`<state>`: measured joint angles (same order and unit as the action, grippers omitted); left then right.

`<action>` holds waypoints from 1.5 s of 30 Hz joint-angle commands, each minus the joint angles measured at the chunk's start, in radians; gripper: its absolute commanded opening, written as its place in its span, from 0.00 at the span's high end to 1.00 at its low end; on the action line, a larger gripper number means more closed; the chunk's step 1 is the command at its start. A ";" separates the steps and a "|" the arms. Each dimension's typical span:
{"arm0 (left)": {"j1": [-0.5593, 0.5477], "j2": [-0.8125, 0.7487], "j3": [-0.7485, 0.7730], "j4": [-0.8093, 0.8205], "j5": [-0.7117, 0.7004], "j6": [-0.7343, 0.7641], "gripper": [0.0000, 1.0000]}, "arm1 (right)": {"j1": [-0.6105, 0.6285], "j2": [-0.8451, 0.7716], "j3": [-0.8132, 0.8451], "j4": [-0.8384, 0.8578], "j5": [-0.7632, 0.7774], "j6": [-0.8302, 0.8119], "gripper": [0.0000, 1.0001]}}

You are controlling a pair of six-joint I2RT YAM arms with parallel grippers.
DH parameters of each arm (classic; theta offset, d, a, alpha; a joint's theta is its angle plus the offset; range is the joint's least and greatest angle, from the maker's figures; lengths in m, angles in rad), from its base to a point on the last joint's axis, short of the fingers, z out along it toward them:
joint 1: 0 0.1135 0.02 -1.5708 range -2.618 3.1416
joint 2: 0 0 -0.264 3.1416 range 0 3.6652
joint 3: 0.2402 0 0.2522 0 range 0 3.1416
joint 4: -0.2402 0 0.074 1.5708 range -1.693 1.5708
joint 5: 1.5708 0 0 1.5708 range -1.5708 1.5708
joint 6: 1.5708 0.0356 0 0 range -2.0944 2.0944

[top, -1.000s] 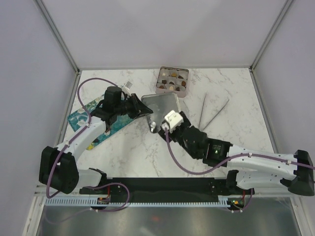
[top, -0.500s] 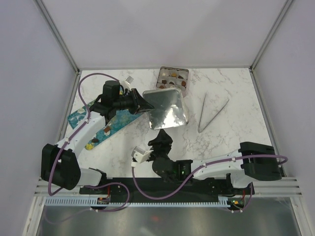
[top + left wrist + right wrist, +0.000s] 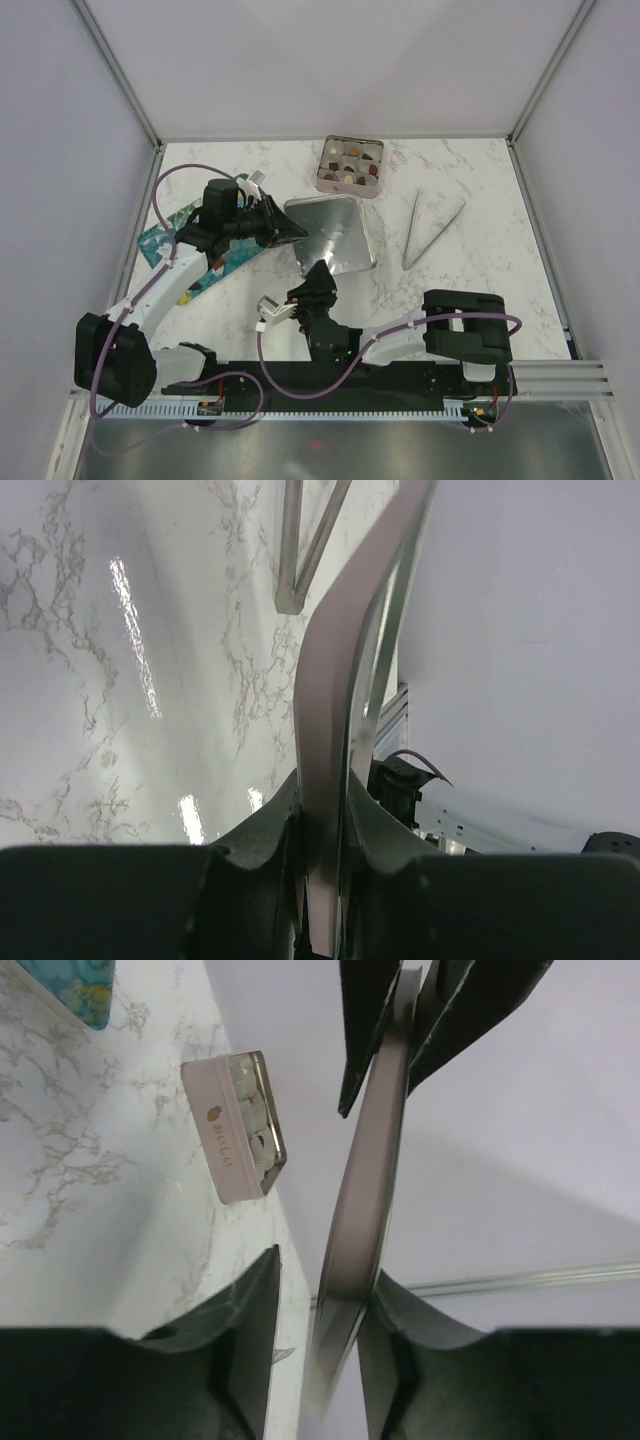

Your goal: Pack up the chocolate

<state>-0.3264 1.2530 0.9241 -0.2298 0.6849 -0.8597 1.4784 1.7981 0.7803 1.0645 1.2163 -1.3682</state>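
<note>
Below, white marbled table, pale walls.

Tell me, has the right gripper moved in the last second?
Yes. The right gripper pulled back from the square tin toward the arm bases.

Lid edge-on, near upright, running between right gripper fingers: clear gap to one finger, other finger just beside it. Left gripper fingers pinch lid's far edge. Tin on marble table, apart from lid, pale cups inside. Teal card corner at frame edge.
</note>
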 commanded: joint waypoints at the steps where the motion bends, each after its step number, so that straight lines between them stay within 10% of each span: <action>1: 0.003 -0.059 -0.030 0.012 0.031 -0.045 0.79 | -0.006 0.049 0.039 0.282 0.023 -0.175 0.63; 6: 0.001 -0.093 -0.044 0.007 0.034 -0.044 0.79 | -0.006 0.178 0.065 0.619 0.012 -0.463 0.83; 13: 0.003 -0.102 0.002 -0.019 0.022 -0.015 0.72 | -0.003 0.195 0.071 0.640 0.015 -0.471 1.00; 31: 0.046 -0.024 0.252 -0.227 -0.194 0.175 0.26 | -0.032 0.135 0.115 0.664 -0.009 -0.450 1.00; 39: 0.239 0.091 0.530 -0.278 -0.283 0.197 0.26 | -0.125 -0.081 0.259 -0.186 -0.034 0.284 1.00; 41: 0.253 0.111 0.591 -0.272 -0.280 0.206 0.26 | -0.173 -0.181 0.374 -0.614 -0.167 0.693 1.00; 45: 0.254 0.137 0.605 -0.174 -0.246 0.238 0.25 | -0.475 -0.339 0.519 -0.943 -0.597 1.197 1.00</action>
<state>-0.0685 1.3712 1.4960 -0.4732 0.4202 -0.6903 1.2156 1.6035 1.1873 0.5182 0.9485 -0.7486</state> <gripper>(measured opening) 0.743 0.224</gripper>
